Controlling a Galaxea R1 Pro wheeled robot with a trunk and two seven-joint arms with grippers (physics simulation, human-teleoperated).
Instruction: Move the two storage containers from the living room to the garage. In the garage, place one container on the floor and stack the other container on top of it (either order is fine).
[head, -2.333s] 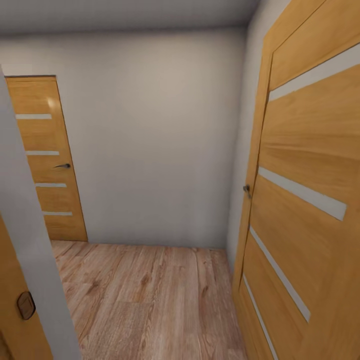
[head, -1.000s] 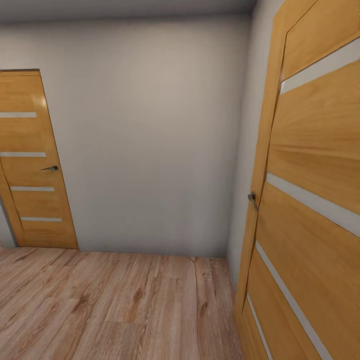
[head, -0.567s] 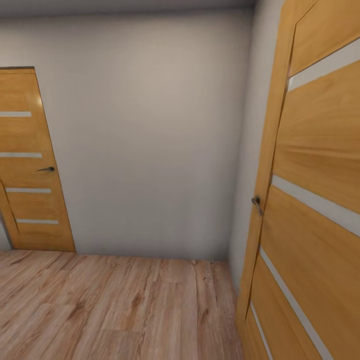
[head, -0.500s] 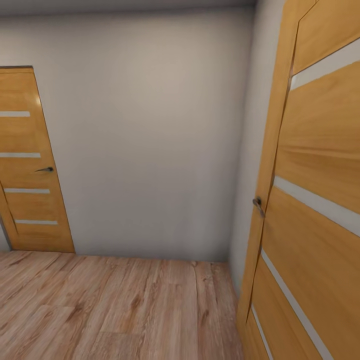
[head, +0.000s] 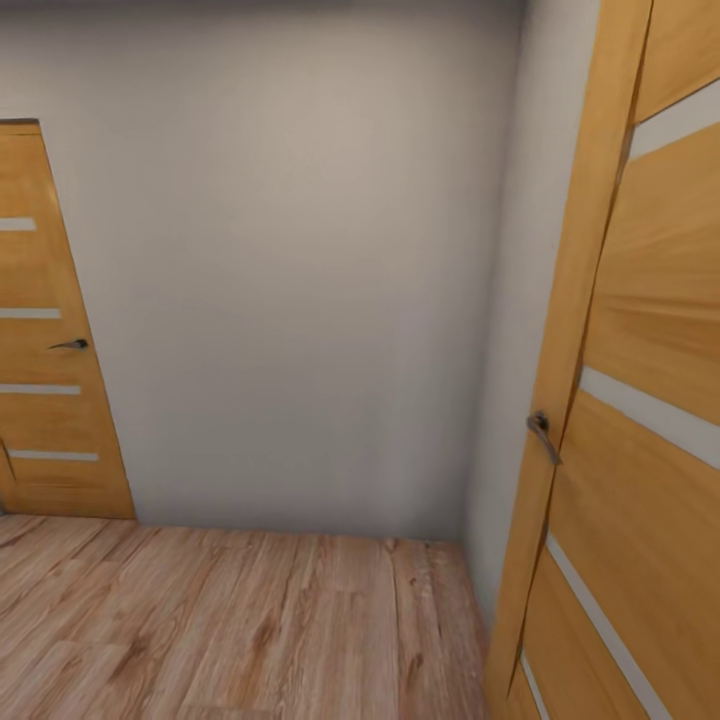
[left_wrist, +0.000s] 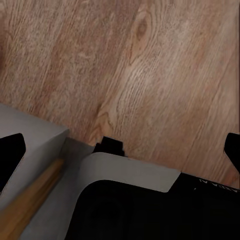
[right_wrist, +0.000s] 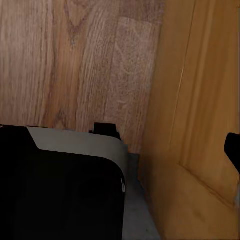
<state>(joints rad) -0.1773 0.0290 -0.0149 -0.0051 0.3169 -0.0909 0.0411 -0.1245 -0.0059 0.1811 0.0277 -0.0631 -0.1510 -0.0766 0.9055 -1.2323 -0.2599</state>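
Passage, in transit
- Wood-plank flooring (head: 250, 620): light planks, not the garage's concrete; judged short of the garage
- Grey wall (head: 300, 280): closes off the floor's far edge
- Left door (head: 40, 380): at the floor's far left corner, shut, lever handle (head: 68, 345)
- Right door (head: 650, 400): along the floor's right edge, very close, lever handle (head: 542, 432)
- Left gripper (left_wrist: 120, 150): released, fingertips (left_wrist: 10, 155) spread wide, nothing between; pointed down over the robot base (left_wrist: 150, 210), probably tucked for driving
- Right gripper (right_wrist: 120, 150): one fingertip (right_wrist: 233, 149) far out to the side, so judged released and empty; hung close beside the door
- Storage containers: whereabouts cannot be told from these views
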